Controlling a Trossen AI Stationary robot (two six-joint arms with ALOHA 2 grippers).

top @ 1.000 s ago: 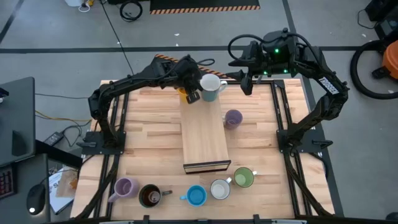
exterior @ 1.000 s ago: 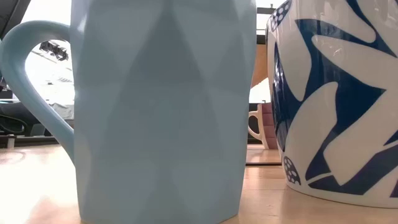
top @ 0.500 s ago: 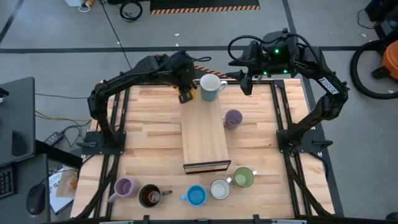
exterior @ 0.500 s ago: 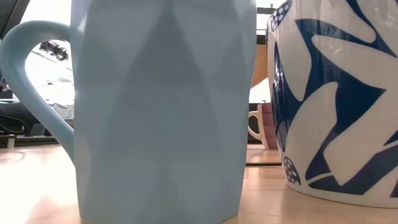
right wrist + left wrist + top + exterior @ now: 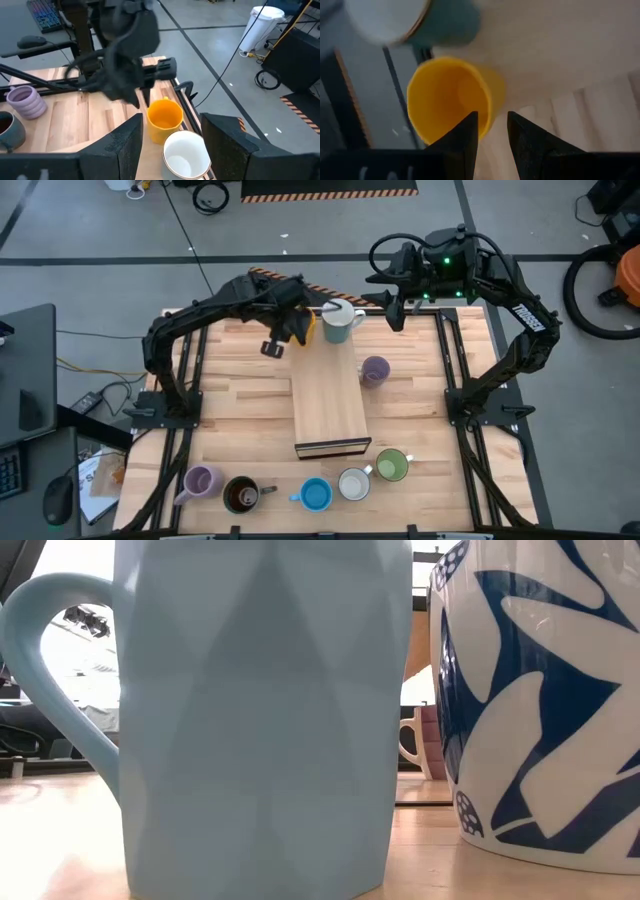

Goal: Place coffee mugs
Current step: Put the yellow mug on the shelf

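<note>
- The left gripper hangs over the far part of the table, just left of the long wooden board. Its fingers stand a little apart with nothing between them.
- The orange mug sits upright by the far edge, just beyond that gripper and free of it (its mouth shows clearly past the fingers in the left wrist view).
- Right beside the orange mug stands a white-rimmed teal mug, close enough that I cannot tell whether they touch.
- A lavender mug stands just right of the board.
- Along the near edge runs a row: another lavender mug, the dark brown mug, the blue mug, a white mug and the green mug.
- The right gripper waits at the far right edge, its fingers about half open and empty, near the teal mug.
</note>
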